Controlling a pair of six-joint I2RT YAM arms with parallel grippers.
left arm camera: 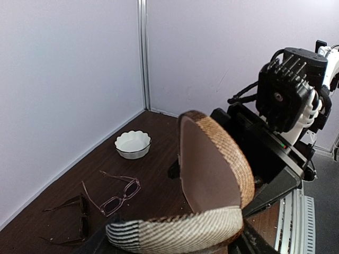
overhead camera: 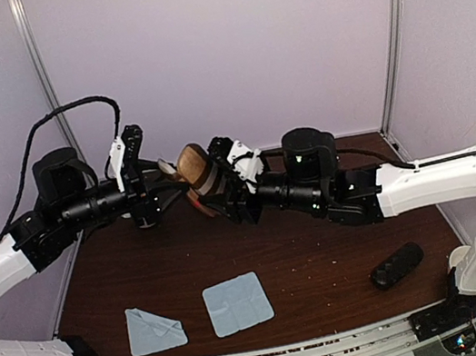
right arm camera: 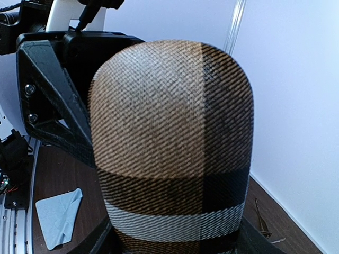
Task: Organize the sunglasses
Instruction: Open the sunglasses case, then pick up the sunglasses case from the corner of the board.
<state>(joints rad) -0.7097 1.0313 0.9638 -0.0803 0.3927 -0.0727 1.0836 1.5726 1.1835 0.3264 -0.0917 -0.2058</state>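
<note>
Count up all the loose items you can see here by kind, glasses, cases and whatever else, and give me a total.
Glasses: 2, a pink-framed pair and a dark pair
Cases: 2, a tan striped case and a black case
Blue cloths: 2, left cloth and right cloth
White bowl: 1
Total: 7

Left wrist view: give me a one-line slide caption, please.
Tan striped case held open in the foreground; pink-framed glasses and dark sunglasses lie on the table near a white bowl.
</note>
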